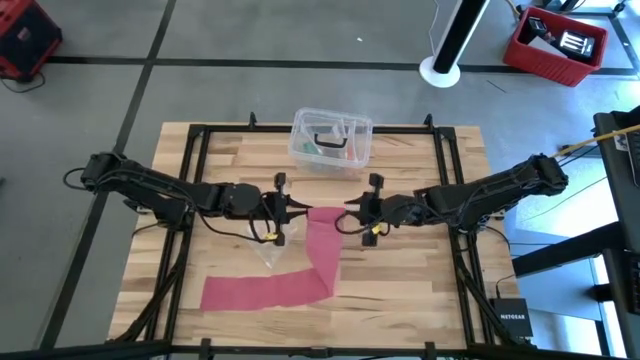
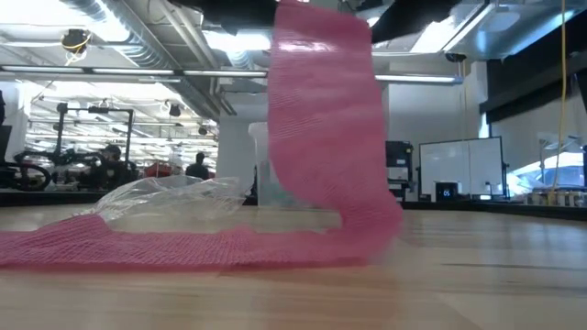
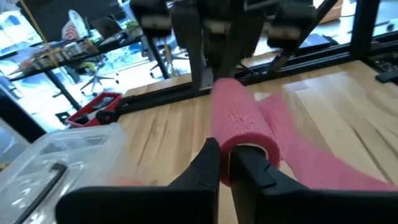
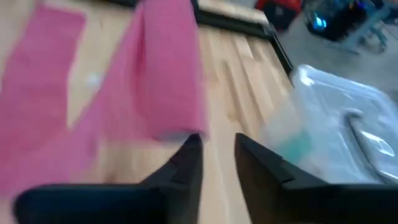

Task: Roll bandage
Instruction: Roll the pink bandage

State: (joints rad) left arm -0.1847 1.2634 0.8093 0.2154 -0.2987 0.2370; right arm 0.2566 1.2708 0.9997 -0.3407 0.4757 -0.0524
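A: Going from the left, what is the left pincer [image 3: 227, 165] doing?

B: It sits just left of the worktop's [image 1: 420, 290] centre, clenched on the rolled end of the bandage [image 1: 322, 250], with one fingertip poked inside the roll's open core.

A: And the bandage itself?

B: The roll is held up at the centre. The loose tail drops toward six o'clock, bends, and lies flat out toward eight o'clock. A crumpled clear wrapper [image 2: 174, 197] rests beside it.

A: How will it handle?

B: Light, soft and limp, I'd say. The mesh weave should grip itself rather than slide, but the tail will sag and skew unless kept taut. The firm rolled end is the place to hold it; the flat tail gives little to pinch.

A: The right pincer [image 4: 217, 149]?

B: It sits just right of the roll, at three o'clock from it, with its fingers apart and nothing between them.

A: The surface and the room?

B: Pale wood planks in a black frame, with a clear plastic box [image 1: 331, 138] at twelve o'clock. Beyond that there's grey floor, a red crate [image 1: 556, 45] at two o'clock, and desks with people far behind.
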